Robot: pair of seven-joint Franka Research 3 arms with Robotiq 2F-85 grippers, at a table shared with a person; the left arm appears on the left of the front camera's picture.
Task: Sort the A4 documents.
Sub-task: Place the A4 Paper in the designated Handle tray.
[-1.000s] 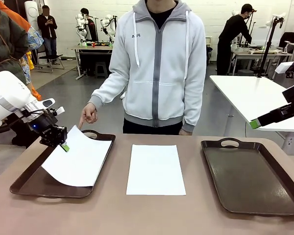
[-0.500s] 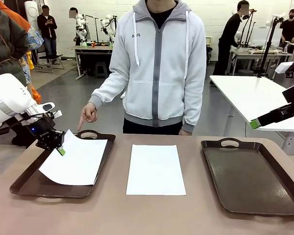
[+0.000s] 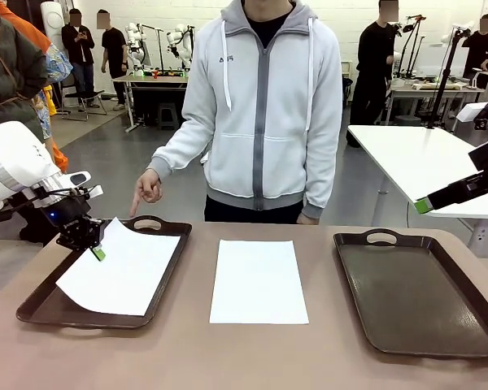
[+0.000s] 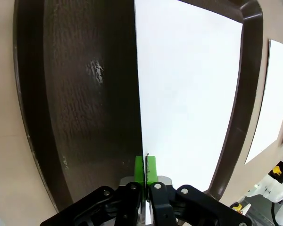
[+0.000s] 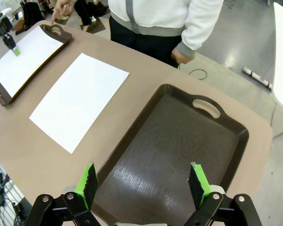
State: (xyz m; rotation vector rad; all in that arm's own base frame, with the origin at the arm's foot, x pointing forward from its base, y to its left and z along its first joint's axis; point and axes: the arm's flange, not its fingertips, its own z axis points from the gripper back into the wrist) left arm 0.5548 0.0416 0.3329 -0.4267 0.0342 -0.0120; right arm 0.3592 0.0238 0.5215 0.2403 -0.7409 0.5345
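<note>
Brown tray (image 3: 32, 305) holds a blank white sheet (image 3: 118, 272), corner lifted.

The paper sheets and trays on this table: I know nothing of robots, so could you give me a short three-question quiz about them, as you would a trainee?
1. True or false: a sheet lies in the right tray.
2. The person's hand points toward: A. the left tray; B. the middle sheet; C. the right tray.
3. How many white sheets are there, and which one is gripped?
Key: 1. False. 2. A. 3. Two; the left gripper pinches the edge of the sheet at the left tray, while the middle sheet lies flat, untouched.
</note>
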